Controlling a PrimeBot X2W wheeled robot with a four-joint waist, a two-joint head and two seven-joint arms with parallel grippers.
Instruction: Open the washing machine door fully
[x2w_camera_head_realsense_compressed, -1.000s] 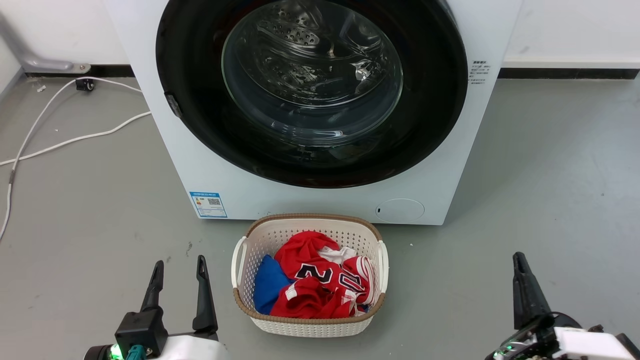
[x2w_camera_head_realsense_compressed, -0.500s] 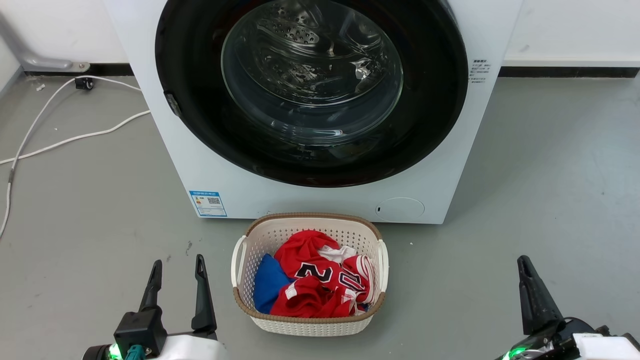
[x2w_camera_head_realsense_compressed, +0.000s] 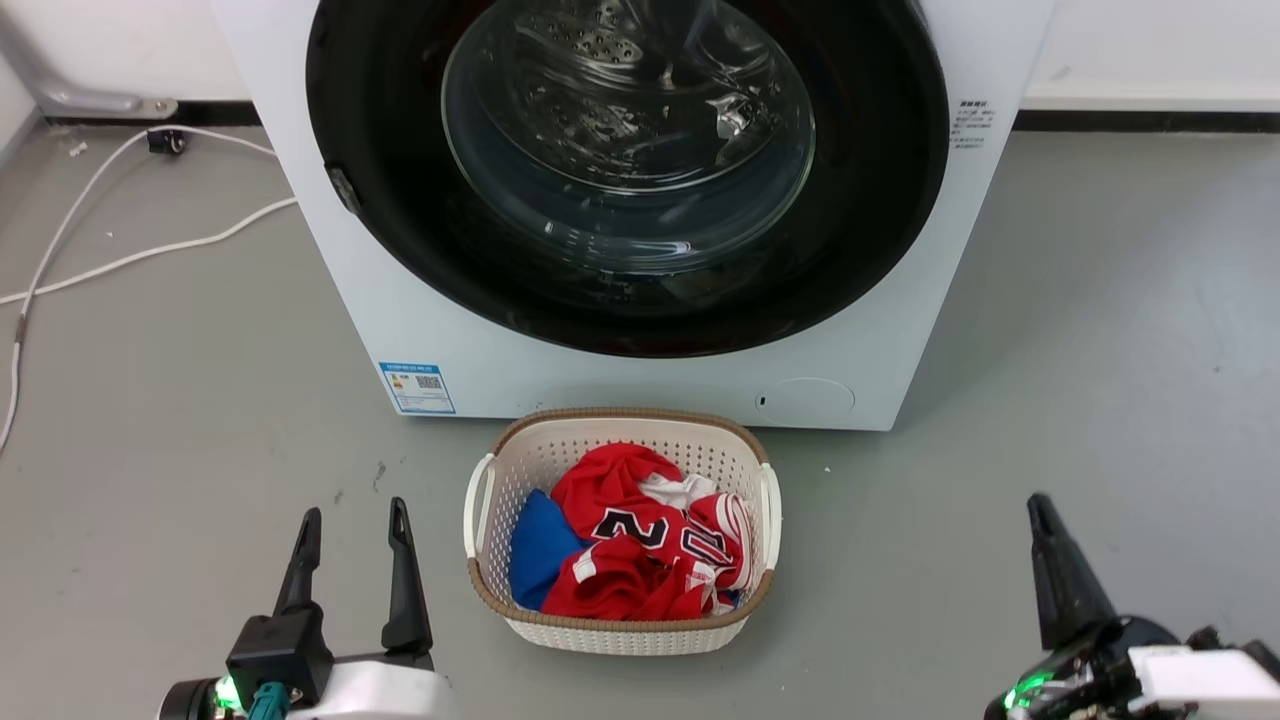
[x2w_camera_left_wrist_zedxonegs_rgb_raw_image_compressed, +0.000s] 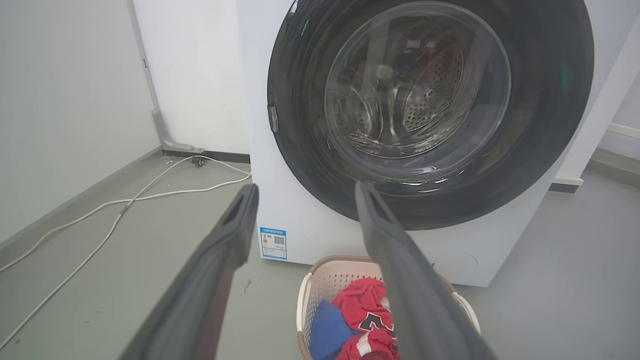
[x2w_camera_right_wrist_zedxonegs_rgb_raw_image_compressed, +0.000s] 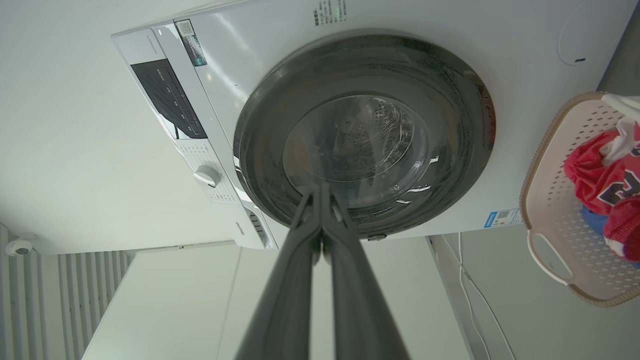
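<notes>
Your washing machine door (x2w_camera_head_realsense_compressed: 628, 150) sits closed behind the basket (x2w_camera_head_realsense_compressed: 620, 635). Left of the basket, your left tool (x2w_camera_head_realsense_compressed: 355, 508) gapes empty; right of it, your right tool (x2w_camera_head_realsense_compressed: 1038, 505) is pinched together.

we log washing machine door (x2w_camera_head_realsense_compressed: 880, 200): glossy black ring, clear glass centre | casing (x2w_camera_head_realsense_compressed: 600, 385): smooth white, faint sheen | basket (x2w_camera_head_realsense_compressed: 625, 412): perforated cream plastic, brown woven-look rim | clothes (x2w_camera_head_realsense_compressed: 620, 550): red and blue cloth | floor (x2w_camera_head_realsense_compressed: 150, 400): matt grey

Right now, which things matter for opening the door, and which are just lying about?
For the job: washing machine door, shut; left gripper, open; right gripper, shut.
Lying about: laundry basket, red jersey, white cables.
</notes>
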